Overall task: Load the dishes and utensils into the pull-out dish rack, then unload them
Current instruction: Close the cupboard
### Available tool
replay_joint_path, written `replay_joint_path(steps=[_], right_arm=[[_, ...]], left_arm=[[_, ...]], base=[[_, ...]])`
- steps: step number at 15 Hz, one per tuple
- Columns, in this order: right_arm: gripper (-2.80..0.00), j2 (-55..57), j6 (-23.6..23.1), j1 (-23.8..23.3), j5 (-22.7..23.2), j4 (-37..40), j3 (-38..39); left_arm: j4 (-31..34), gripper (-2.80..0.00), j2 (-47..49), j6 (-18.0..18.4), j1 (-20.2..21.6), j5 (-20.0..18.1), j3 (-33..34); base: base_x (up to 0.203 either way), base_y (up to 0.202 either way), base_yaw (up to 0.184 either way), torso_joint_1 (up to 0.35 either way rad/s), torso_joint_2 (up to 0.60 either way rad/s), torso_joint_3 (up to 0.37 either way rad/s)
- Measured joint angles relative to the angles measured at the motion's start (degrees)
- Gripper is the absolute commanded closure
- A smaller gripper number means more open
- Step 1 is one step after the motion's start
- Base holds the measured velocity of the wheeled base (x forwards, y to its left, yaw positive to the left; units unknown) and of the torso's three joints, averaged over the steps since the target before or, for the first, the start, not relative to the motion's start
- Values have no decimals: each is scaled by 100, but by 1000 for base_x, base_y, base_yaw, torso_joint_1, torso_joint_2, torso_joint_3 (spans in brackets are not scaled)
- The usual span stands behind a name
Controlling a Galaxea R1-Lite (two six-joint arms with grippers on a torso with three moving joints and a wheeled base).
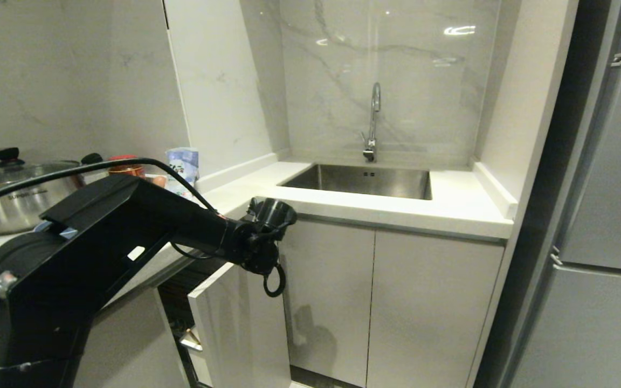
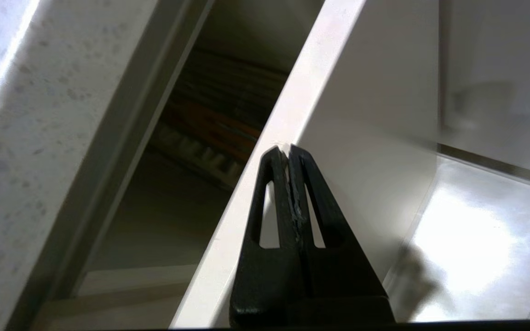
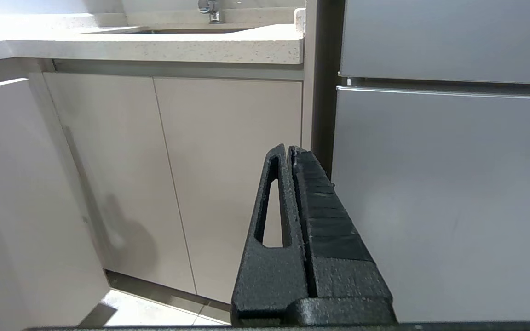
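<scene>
Left claw [image 2: 288,151] is pressing its fingers fully together, gripping nothing, tips sitting right at the top edge of the pull-out dish rack [image 1: 246,323] front, probably working that edge to slide the drawer. Rack is standing partly open under the surface [image 1: 397,207], at about 7 o'clock from the sink [image 1: 361,180]; pale flat front, dark wire interior barely showing, no dishes visible inside. Right claw [image 3: 290,149] is hanging parked, pinched closed and empty, facing the cabinet doors [image 3: 177,174].
</scene>
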Motion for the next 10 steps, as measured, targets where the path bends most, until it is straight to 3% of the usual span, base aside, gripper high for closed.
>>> replay_joint_path(steps=[5,10], right_arm=[[0,0,1,0,0,-1,0],[0,0,2,0,0,-1,0]], left_arm=[[6,0,165,238,643,0,-360],[12,0,226,213,481,-6,-307]], base=[[0,0,0,0,0,0],[0,0,0,0,0,0]])
